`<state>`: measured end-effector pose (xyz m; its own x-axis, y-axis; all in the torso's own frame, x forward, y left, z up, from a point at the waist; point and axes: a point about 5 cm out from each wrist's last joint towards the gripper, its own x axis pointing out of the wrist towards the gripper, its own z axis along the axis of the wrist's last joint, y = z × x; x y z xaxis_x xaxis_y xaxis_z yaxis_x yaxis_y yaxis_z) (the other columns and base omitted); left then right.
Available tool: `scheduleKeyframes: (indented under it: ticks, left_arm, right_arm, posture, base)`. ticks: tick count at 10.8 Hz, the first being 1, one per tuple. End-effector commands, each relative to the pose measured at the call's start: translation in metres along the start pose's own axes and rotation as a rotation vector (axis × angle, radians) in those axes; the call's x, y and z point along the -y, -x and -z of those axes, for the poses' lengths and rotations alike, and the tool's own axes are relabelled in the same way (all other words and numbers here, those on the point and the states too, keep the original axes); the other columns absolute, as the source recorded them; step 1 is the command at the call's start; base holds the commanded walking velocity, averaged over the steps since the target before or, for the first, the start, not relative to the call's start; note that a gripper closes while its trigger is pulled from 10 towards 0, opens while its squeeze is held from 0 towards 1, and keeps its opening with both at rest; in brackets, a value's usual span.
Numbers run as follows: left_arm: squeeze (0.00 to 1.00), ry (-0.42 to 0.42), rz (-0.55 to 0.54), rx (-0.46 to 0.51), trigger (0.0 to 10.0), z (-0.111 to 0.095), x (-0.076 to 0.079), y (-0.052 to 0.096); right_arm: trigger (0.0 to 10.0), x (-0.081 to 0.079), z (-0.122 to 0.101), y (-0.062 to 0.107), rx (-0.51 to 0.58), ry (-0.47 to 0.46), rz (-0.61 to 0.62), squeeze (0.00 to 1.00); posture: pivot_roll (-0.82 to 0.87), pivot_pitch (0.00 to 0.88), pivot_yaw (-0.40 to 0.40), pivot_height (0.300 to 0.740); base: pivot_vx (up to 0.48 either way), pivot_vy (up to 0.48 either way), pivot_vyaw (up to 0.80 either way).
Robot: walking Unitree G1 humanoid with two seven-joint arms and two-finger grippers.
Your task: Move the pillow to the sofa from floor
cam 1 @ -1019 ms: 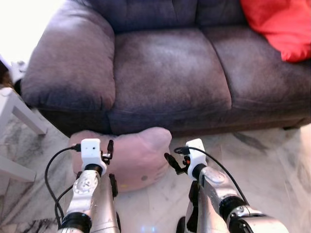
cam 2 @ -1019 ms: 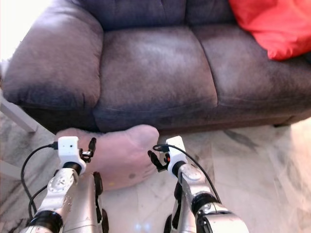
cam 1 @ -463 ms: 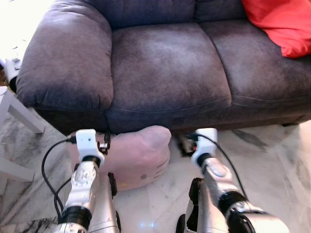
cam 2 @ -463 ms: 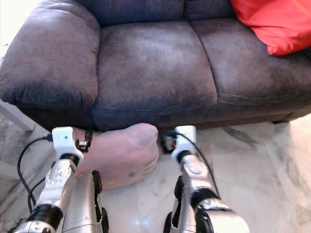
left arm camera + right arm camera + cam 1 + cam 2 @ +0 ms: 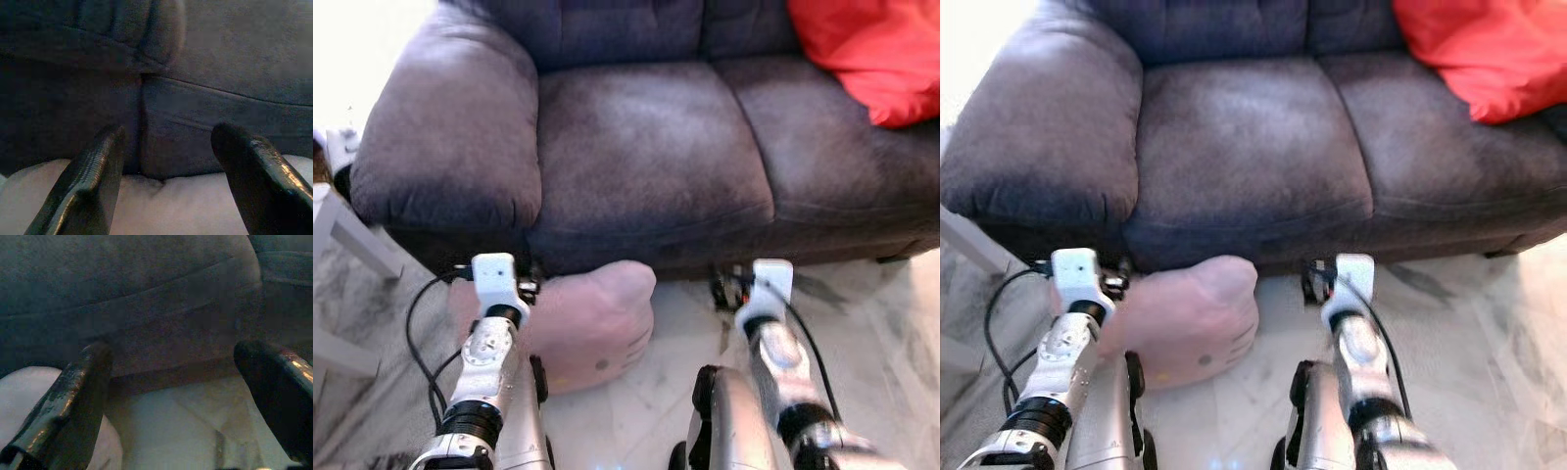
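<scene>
A pink pillow point(image 5: 592, 323) lies on the marble floor, pressed against the front of the dark grey sofa point(image 5: 646, 147). My left gripper point(image 5: 529, 287) hovers over the pillow's upper left edge, close to the sofa base. In the left wrist view the left gripper point(image 5: 171, 134) is open, with the pillow point(image 5: 171, 205) below its fingers and the sofa front point(image 5: 210, 122) behind. My right gripper point(image 5: 729, 289) is off to the pillow's right, near the sofa base. The right wrist view shows this gripper point(image 5: 175, 352) open and holding nothing, the pillow point(image 5: 29, 401) off to one side.
A red cushion point(image 5: 876, 54) rests on the sofa's right seat. White furniture legs point(image 5: 352, 235) stand on the floor to the left, beside the sofa's armrest point(image 5: 450, 127). Open marble floor point(image 5: 881, 323) stretches to the right.
My right gripper has swung right, away from the pillow, and forward toward the sofa base. The left gripper has edged forward over the pillow. The pillow has stayed on the floor.
</scene>
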<state>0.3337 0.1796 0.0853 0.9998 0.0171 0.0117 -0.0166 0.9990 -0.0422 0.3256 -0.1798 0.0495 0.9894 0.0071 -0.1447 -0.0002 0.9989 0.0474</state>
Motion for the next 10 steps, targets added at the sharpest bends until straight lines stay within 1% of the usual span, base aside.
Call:
scheduleKeyframes:
  ticks: [1, 2, 3, 4, 5, 6, 7, 9, 10]
  left_arm:
    - [0.0, -0.007, 0.021, -0.036, 10.0, 0.006, 0.004, 0.0]
    - [0.0, -0.005, 0.023, -0.057, 10.0, 0.01, 0.005, 0.0]
    - [0.0, -0.005, 0.02, -0.093, 10.0, 0.017, 0.004, 0.002]
    - [0.0, -0.011, 0.012, -0.146, 10.0, 0.029, 0.001, 0.008]
    - [0.0, -0.019, -0.017, -0.202, 10.0, 0.043, -0.007, 0.017]
    - [0.0, -0.01, -0.046, -0.214, 10.0, 0.046, -0.013, 0.021]
    - [0.0, -0.011, -0.048, -0.206, 10.0, 0.046, -0.015, 0.021]
    - [0.0, -0.013, -0.046, -0.171, 10.0, 0.038, -0.014, 0.015]
    - [0.0, -0.012, -0.038, -0.152, 10.0, 0.034, -0.011, 0.011]
  right_arm:
    - [10.0, 0.001, 0.007, 0.004, -0.017, 0.006, 0.008, 0.0]
    - [10.0, 0.001, 0.015, 0.009, -0.042, -0.007, 0.018, 0.0]
    - [10.0, -0.003, 0.024, 0.013, -0.078, -0.023, 0.015, 0.0]
    - [10.0, -0.003, 0.036, 0.018, -0.139, -0.035, 0.029, 0.0]
    - [10.0, 0.002, 0.049, 0.026, -0.195, -0.05, 0.061, 0.0]
    - [10.0, 0.007, 0.052, 0.029, -0.209, -0.049, 0.08, 0.0]
    - [10.0, 0.01, 0.051, 0.029, -0.203, -0.051, 0.082, 0.0]
    - [10.0, 0.011, 0.043, 0.023, -0.181, -0.055, 0.089, 0.0]
    - [10.0, 0.009, 0.039, 0.02, -0.164, -0.053, 0.074, 0.0]
  posture:
    - [0.11, 0.107, -0.051, 0.502]
    - [0.1, 0.103, -0.048, 0.502]
    - [0.1, 0.095, -0.045, 0.502]
    - [0.1, 0.09, -0.045, 0.502]
    - [0.11, 0.087, -0.044, 0.502]
    - [0.11, 0.087, -0.044, 0.502]
    - [0.11, 0.087, -0.044, 0.502]
    - [0.11, 0.088, -0.04, 0.502]
    - [0.11, 0.088, -0.036, 0.502]
  base:
    - [0.0, 0.0, 0.0]
    - [0.0, 0.0, 0.0]
    - [0.0, 0.0, 0.0]
    - [0.0, 0.0, 0.0]
    - [0.0, 0.0, 0.0]
    - [0.0, 0.0, 0.0]
    - [0.0, 0.0, 0.0]
    - [0.0, 0.0, 0.0]
    - [0.0, 0.0, 0.0]
